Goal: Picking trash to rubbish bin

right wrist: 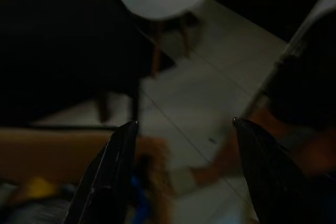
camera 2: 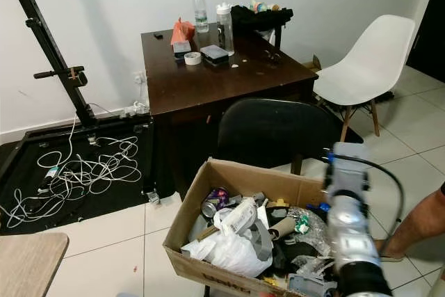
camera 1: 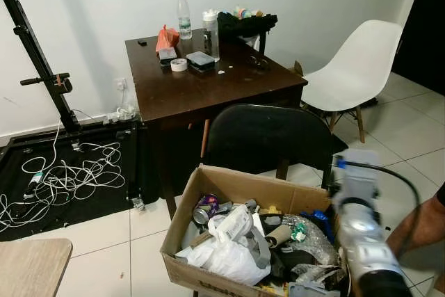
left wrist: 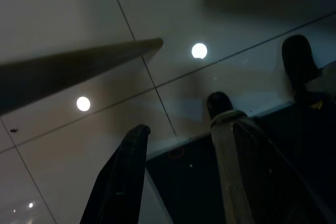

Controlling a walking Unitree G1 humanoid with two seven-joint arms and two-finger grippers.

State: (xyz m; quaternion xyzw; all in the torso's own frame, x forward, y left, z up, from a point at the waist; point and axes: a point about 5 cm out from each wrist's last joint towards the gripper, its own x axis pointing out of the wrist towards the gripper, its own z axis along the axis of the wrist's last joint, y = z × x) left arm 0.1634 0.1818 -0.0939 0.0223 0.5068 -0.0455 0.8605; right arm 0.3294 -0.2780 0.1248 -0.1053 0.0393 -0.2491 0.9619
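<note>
Right gripper [right wrist: 181, 174]: raised at the far right corner of the box, fingers spread wide, nothing between them.
Left gripper [left wrist: 176, 177]: hung low over floor tiles, fingers parted, holding nothing.
Cardboard box [camera 1: 229, 184]: open, on the seat of the black chair, directly beside and below the right gripper; served as the bin.
Trash [camera 1: 233, 241]: heaped inside the box, left of the right gripper; white plastic bag, crushed can, cardboard tube, crinkled foil.
Black chair [camera 1: 268, 137]: its back just beyond the box, ahead of the right gripper.
Person's leg [camera 2: 417, 224]: on the floor, right of the right gripper.
Brown table [camera 1: 208, 88]: farther ahead, behind the chair, carrying bottles and a tape roll.
</note>
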